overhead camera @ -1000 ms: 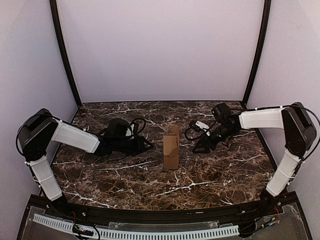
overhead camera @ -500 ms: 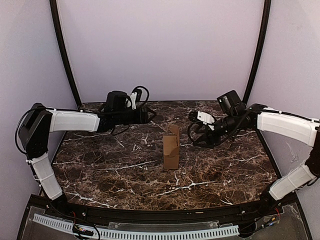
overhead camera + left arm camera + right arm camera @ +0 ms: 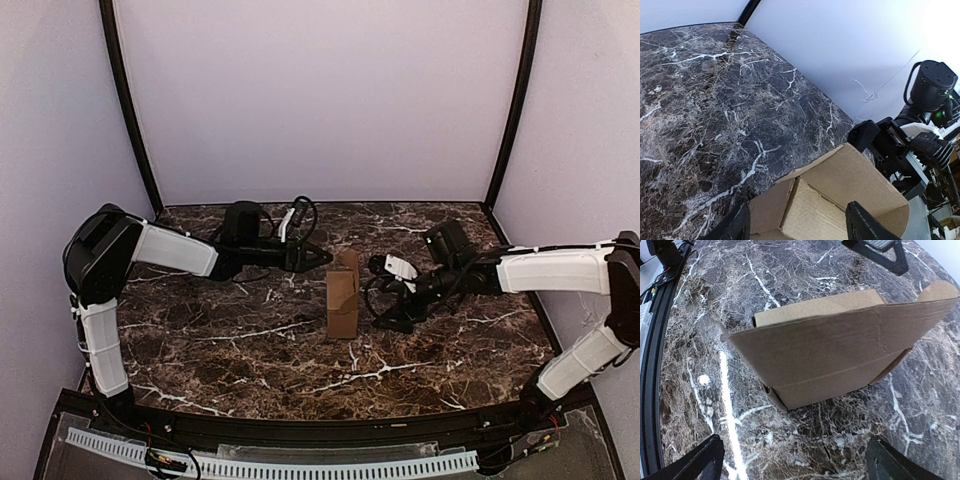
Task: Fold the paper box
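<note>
Brown paper box (image 3: 342, 296) stands unheld; your left gripper (image 3: 322, 257) and right gripper (image 3: 385, 308) have swung in beside it, both now spread wide, ready for folding.

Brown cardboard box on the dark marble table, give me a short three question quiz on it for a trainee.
1. True or false: either arm's jaws grip the plain brown cardboard box.
2. The box stands on: A, a dark marble tabletop; B, a white tray; C, a black mat.
3. Fill in: the box stands ___ the left arm and the right arm.
Key: 1 false; 2 A; 3 between.
</note>
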### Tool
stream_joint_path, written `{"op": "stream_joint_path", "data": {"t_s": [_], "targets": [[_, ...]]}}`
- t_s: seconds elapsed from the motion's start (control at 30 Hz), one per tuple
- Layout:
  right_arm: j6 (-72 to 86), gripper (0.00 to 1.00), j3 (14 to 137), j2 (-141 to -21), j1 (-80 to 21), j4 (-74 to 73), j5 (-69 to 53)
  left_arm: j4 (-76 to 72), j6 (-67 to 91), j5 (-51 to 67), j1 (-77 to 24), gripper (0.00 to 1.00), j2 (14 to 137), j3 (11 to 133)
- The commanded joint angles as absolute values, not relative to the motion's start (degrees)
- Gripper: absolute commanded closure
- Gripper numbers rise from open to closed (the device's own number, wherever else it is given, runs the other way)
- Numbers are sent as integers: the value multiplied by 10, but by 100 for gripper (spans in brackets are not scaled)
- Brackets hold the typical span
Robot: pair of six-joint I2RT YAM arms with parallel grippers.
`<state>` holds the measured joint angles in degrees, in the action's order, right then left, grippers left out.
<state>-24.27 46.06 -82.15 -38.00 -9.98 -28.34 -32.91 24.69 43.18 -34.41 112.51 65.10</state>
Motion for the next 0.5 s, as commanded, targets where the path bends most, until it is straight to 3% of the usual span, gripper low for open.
{"op": "stream_joint_path", "data": {"t_s": [0.0, 0.47], "targets": [[-205, 1, 468, -885, -393, -28, -333, -329, 191, 451, -352, 35, 1129, 661], [-156, 1, 505, -960, -381, -9, -348, -375, 215, 441, -373, 52, 1138, 624]]}}
